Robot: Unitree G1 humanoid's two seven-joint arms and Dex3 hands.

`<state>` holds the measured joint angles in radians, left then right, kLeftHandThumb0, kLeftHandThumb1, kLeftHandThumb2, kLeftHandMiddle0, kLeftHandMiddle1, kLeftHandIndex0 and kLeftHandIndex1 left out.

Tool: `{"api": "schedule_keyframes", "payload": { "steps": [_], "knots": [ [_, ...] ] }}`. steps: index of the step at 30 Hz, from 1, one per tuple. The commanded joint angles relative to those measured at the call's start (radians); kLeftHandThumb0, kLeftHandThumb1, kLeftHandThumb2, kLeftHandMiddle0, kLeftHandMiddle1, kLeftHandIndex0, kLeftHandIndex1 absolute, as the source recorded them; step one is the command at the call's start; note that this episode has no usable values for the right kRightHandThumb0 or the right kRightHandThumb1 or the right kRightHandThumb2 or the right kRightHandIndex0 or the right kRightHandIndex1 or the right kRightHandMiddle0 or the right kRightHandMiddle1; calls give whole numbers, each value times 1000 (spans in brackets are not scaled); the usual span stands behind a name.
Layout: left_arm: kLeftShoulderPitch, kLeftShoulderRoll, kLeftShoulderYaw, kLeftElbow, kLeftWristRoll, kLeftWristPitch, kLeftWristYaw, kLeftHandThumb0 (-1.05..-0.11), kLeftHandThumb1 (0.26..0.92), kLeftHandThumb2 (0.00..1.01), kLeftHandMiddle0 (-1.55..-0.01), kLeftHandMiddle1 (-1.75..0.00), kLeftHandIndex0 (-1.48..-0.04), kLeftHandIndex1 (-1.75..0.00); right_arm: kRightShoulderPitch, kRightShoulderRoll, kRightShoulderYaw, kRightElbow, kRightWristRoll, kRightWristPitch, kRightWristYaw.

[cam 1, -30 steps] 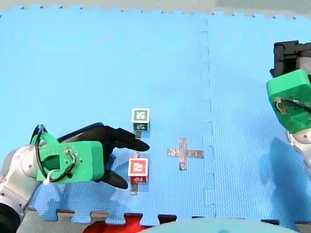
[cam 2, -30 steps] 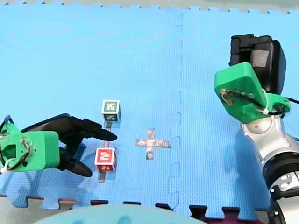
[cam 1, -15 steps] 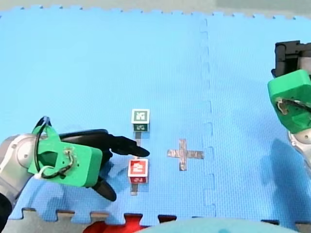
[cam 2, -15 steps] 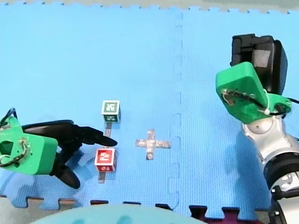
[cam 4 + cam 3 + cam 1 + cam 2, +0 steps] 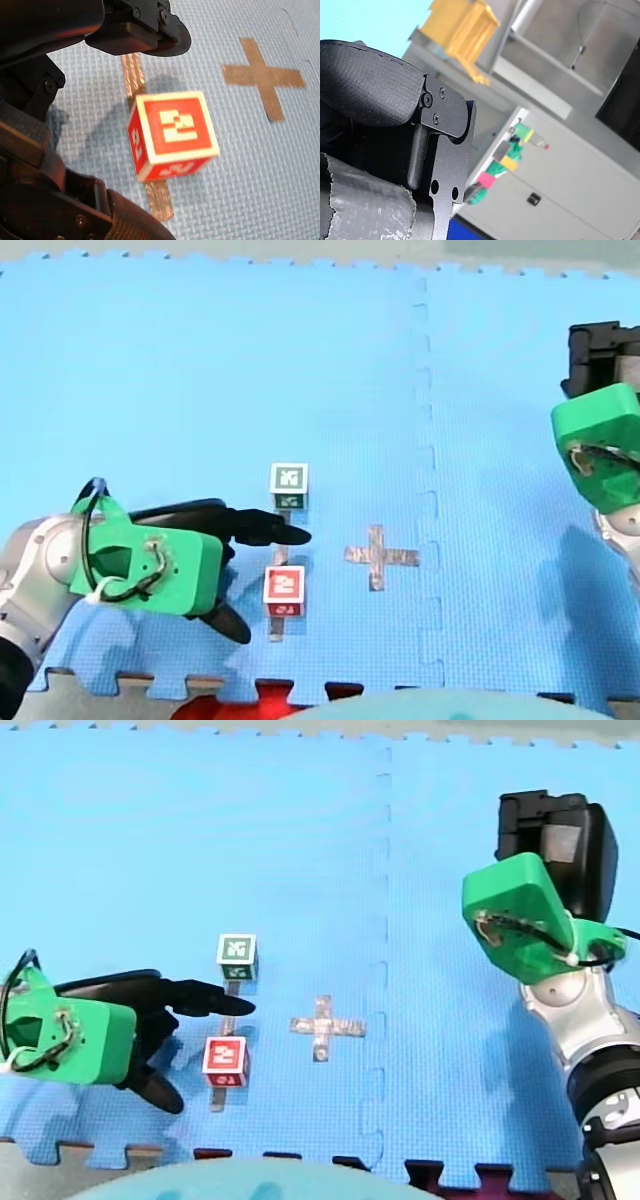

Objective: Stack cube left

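Note:
A red cube [image 5: 284, 590] sits on a tape strip on the blue foam mat [image 5: 200, 370], near the front edge. A green cube [image 5: 289, 484] stands just behind it, apart from it. My left hand [image 5: 264, 582] comes in from the left and is open. One finger [image 5: 270, 534] reaches over the mat between the two cubes, and another finger [image 5: 232, 624] lies to the front left of the red cube. Neither touches it. The second wrist view has the red cube [image 5: 172, 132] close between black fingers [image 5: 135, 30]. My right hand [image 5: 545, 830] is raised at the far right.
A tape cross [image 5: 378, 556] marks the mat to the right of the cubes. The mat's jagged front edge [image 5: 180, 682] runs just below my left hand. A seam [image 5: 428, 440] runs front to back between two mat tiles.
My left hand dipped towards the front edge, then came back up, and its lower finger is now a little further from the red cube. Both cubes and the right arm have stayed put.

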<state>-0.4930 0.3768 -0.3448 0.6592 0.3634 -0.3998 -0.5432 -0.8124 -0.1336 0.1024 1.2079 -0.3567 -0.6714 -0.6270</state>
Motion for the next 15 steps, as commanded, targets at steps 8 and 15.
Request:
{"api": "schedule_keyframes", "payload": {
  "steps": [8,15],
  "knots": [
    [148,-71,49,-207,62,160,291,-979,774,2,-817,-1746,-498,-60,-1,-7,3,-2,-6,-7,-10],
    [168,-99,49,-206,76,142,411,-831,750,0,-887,-1746,-768,-84,-4,-8,-2,-7,2,-12,-3]
  ]
}}
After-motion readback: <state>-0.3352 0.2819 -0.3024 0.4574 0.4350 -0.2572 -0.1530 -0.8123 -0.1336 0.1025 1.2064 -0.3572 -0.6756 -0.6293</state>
